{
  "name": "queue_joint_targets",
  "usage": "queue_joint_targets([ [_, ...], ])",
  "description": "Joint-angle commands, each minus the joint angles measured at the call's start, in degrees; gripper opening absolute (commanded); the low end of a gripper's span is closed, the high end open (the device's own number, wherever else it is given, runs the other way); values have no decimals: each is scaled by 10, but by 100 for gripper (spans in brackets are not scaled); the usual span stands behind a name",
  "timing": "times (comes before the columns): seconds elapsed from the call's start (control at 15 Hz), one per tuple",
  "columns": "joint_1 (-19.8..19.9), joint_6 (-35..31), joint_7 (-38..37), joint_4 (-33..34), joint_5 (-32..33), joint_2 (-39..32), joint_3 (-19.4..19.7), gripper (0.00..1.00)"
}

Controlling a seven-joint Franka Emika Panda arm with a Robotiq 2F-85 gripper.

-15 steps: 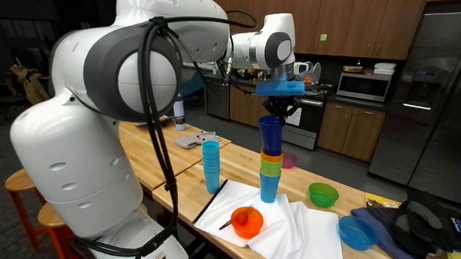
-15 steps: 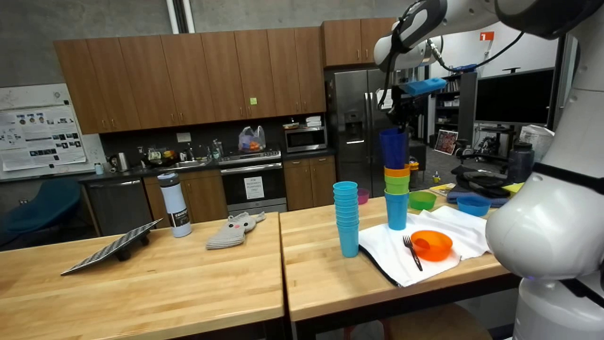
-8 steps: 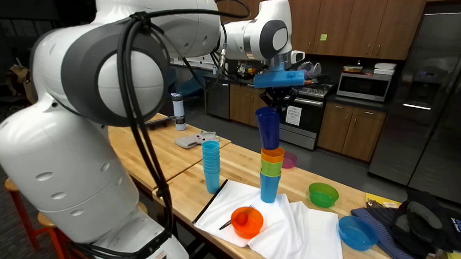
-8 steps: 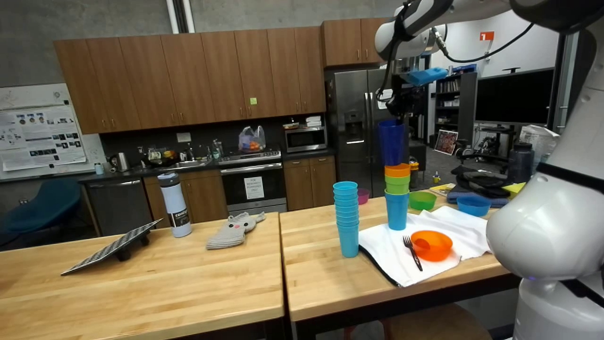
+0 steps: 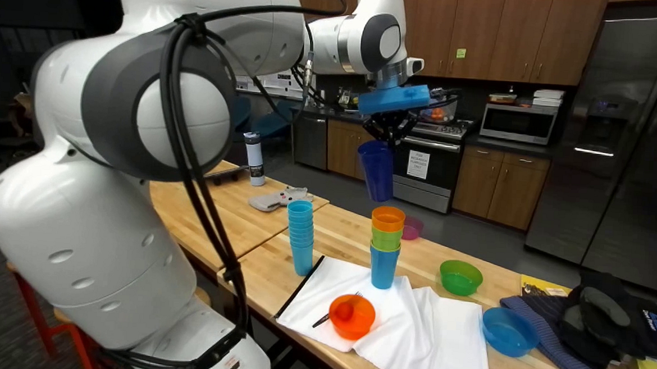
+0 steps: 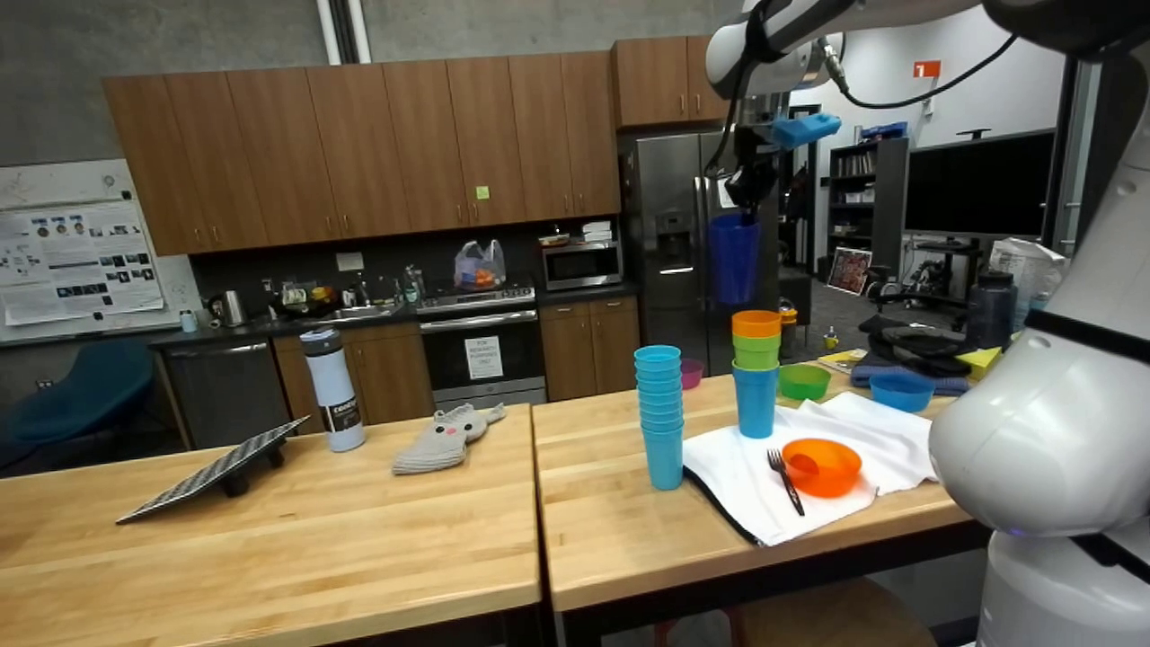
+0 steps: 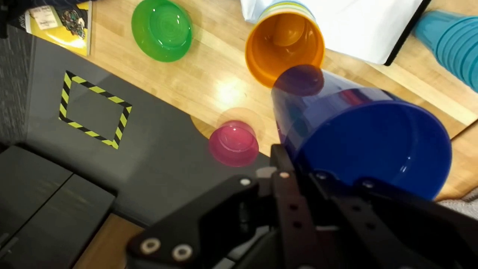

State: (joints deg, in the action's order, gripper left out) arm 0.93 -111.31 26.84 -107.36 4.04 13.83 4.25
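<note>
So the gripper [image 7: 295, 162] is pinched nearly closed, with just the thin wall of the navy cup [image 5: 377, 173] in its grip, up at the rim. That cup's hanging in the air, mouth up and slightly tilted, a little left of and above the orange cup [image 5: 388, 219], with a gap between them. Orange is nested in the green cup [image 5: 386, 240], and that's in a light blue cup [image 5: 383, 270] standing on the towel [image 5: 449, 340]. Left of that lot there's a stack [image 5: 301, 236] of more light blue ones. The towel's near part has an orange bowl [image 5: 362, 328] with a fork [image 6: 787, 483] beside it. Over right: green bowl [image 5: 461, 277], then blue bowl [image 5: 508, 333]. Pink bowl [image 5: 413, 228] sits at the far edge of the table [image 5: 340, 233].
</note>
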Motion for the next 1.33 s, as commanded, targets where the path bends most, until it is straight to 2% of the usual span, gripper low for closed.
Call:
queue_joint_targets([
  [0.0, -16, 19, 27, 48, -5, -41, -4, 1],
  [0.33, -26, 38, 59, 51, -18, -55, -8, 1],
  [0.87, -18, 67, 87, 63, -27, -80, -8, 1],
  [1.27, -11, 41, 75, 68, -21, -50, -6, 1],
])
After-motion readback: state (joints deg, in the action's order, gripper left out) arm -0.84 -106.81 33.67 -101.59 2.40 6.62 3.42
